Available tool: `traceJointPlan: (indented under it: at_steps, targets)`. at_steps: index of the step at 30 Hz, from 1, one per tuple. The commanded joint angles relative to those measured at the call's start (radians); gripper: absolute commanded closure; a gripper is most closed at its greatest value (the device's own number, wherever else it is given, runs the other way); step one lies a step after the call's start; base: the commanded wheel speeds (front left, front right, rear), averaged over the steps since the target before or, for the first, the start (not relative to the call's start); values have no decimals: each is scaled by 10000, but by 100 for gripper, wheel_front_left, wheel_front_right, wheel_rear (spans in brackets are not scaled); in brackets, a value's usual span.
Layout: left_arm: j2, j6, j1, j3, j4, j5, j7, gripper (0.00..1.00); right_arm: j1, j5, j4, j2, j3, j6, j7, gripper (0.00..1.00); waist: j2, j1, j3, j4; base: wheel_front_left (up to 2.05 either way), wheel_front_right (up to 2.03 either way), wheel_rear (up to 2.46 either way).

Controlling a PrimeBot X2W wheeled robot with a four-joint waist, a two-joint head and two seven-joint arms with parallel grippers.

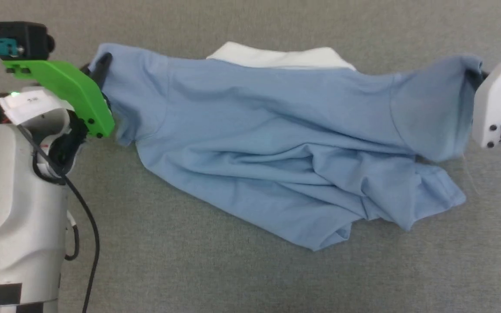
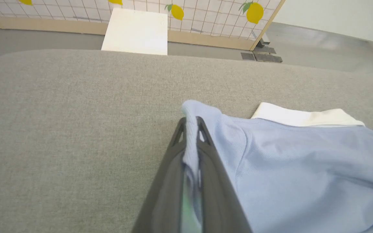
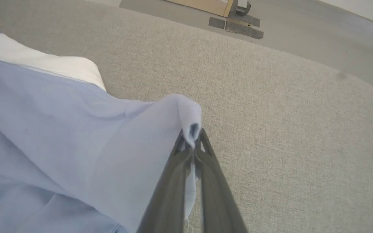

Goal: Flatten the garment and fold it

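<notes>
The soft, light blue knit T-shirt (image 1: 276, 143) with a white neck lies bunched across the middle of the grey cloth table (image 1: 155, 252). The left gripper (image 2: 191, 123) pinches its upper-left corner, and the right gripper (image 3: 193, 134) pinches its upper-right. It looks floppy and light, so the corners seem the best places to hold.

You'll find the right hand (image 1: 475, 77) partly visible at the shirt's (image 1: 276, 143) right end, its arm (image 1: 494, 104) cut off at the edge. At the shirt's left end, a green bracket (image 1: 68, 91) covers the left hand's (image 1: 103, 61) base.

Even, soft lighting; faint shadows; blurred near edges, wide-angle bowing.
</notes>
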Motion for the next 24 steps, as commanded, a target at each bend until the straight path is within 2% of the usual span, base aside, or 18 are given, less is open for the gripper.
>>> traceJointPlan:
  at_steps: [1,8,13,19,24]
  targets:
    - [84,-30,-158,87,-97,56,-211,100,-238,105,0,47,-83,-13,-251,100,0,-1,-889,-198,0,0,0]
    - [227,38,-344,325,-428,54,-772,100,-856,502,-15,26,-580,-13,-1111,100,0,-1,-2147,-311,0,0,0]
    - [386,155,-226,545,-813,19,-919,100,-970,765,-259,15,-784,-13,-1203,100,0,-1,-2588,-387,0,0,0]
    - [613,506,-445,641,-1114,358,-1051,100,-1317,1030,-368,328,-1065,-13,-1200,100,0,-1,-2575,-413,0,0,0]
    - [898,722,-1596,434,-913,900,-968,100,-2485,856,73,646,-1238,-13,-1085,100,0,-1,-1918,-391,0,0,0]
